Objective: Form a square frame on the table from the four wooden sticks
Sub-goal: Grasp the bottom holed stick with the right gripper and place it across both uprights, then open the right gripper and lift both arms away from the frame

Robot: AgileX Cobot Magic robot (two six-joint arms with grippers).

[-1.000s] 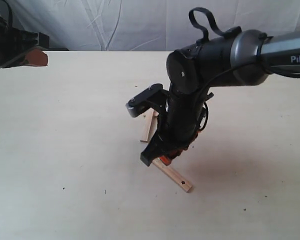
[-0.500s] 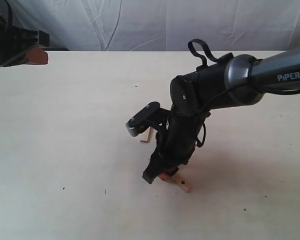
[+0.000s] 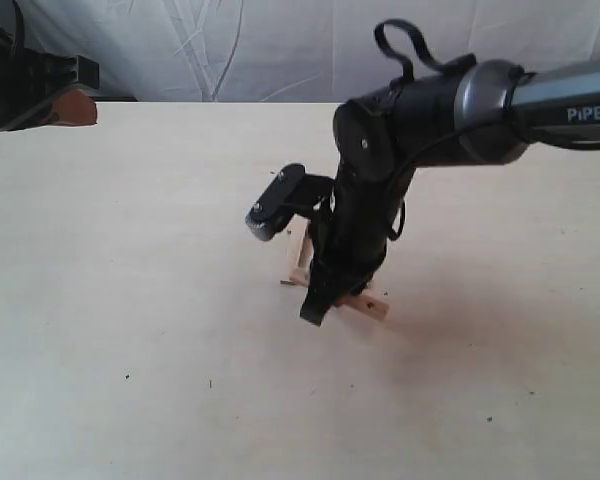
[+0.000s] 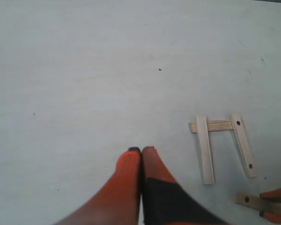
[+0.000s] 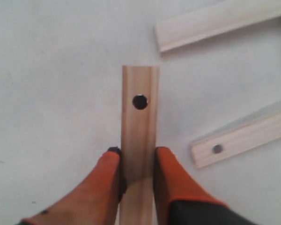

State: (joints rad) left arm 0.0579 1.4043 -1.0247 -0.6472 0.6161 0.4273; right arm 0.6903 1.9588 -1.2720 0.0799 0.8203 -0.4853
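Right pincer (image 5: 138, 159) clamping one dotted stick (image 5: 140, 108), left pincer (image 4: 141, 155) sitting closed, empty, left wrist view showing three other sticks (image 4: 204, 150) whole on worktop (image 4: 84, 70), arm (image 3: 430, 110) mostly hiding them in exterior view, four total.

White "PiPER" lettering, on right arm (image 3: 570, 100) grey link

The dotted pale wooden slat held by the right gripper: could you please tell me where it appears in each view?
Exterior view: the dotted pale wooden slat juts from under the right gripper.
Left wrist view: slat at bottom right corner.
Right wrist view: slat at centre, between orange fingertips.
Shared landmark: the other laid slats.
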